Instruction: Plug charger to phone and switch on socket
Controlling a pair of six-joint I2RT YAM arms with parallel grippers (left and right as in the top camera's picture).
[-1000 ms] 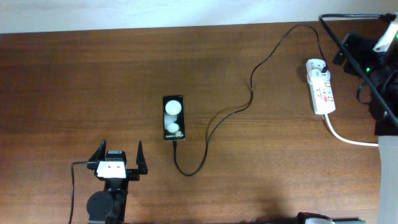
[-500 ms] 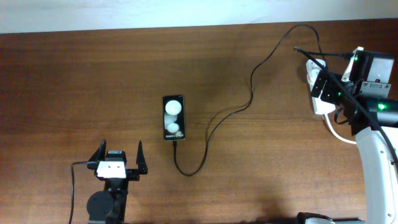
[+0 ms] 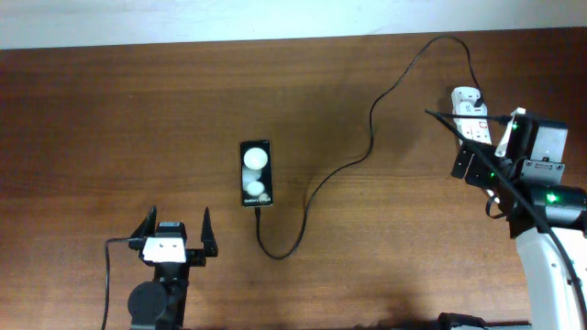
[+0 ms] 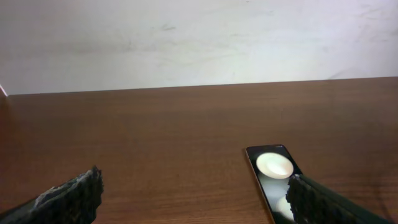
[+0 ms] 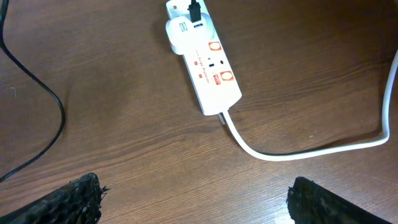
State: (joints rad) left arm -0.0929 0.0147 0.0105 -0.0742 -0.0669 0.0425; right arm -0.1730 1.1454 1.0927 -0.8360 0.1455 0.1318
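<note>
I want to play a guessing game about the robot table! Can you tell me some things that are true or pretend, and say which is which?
1. The phone lies flat on the table. True.
2. The left pincer is holding the phone. False: it is open, empty, and apart from the phone.
3. The black charger cable runs from the phone's near end over to the socket. True.
4. The right pincer is shut on the white cord. False: it is open above the socket and touches nothing.
5. The socket is white with red marks on its face. True.
</note>
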